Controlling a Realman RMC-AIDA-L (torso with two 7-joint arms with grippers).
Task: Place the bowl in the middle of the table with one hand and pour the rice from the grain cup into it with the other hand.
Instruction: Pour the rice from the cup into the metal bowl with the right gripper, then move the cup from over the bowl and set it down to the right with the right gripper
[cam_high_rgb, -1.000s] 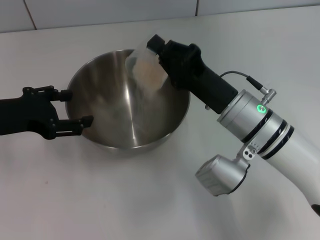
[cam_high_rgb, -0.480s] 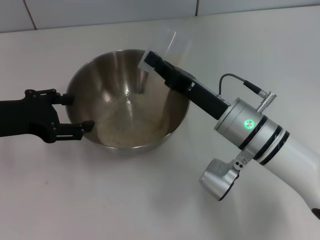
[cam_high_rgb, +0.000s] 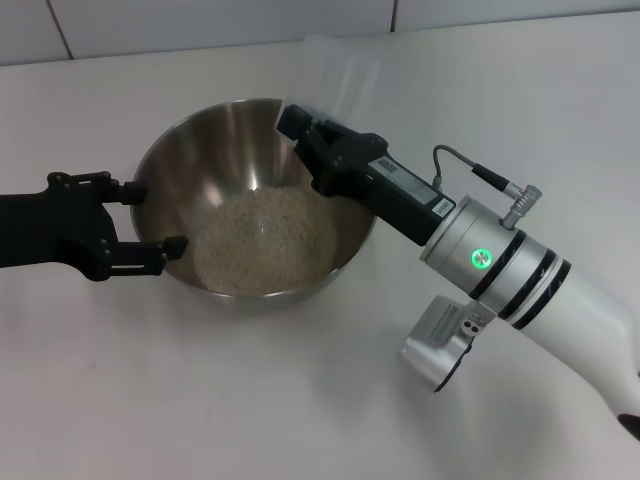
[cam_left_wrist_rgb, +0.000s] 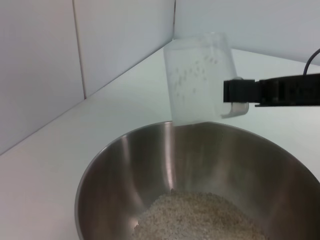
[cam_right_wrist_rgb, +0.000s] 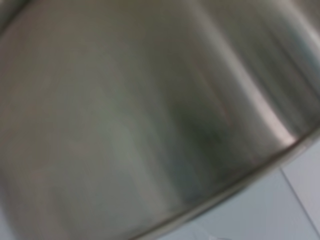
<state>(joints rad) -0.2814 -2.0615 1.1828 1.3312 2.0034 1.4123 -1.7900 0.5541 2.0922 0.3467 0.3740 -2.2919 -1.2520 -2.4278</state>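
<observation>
Steel bowl (cam_high_rgb: 256, 196) sitting on the table (cam_high_rgb: 200, 400) nearer the far edge, rice (cam_high_rgb: 262, 240) heaped in its bottom. Left gripper (cam_high_rgb: 148, 216) spread open around the near-left rim. Right gripper (cam_high_rgb: 300, 128) clamped on the grain cup (cam_left_wrist_rgb: 199, 79), held up over the far rim, nearly empty with a few grains stuck inside.

The head view looks down from above and in front onto the table (cam_high_rgb: 200, 400), taking in the whole bowl (cam_high_rgb: 240, 130). The left wrist view faces across the bowl (cam_left_wrist_rgb: 125, 165) toward the tiled wall (cam_left_wrist_rgb: 100, 45), close by. The right wrist view sits nearly against the bowl's outer wall (cam_right_wrist_rgb: 150, 125). All three share the bowl.
</observation>
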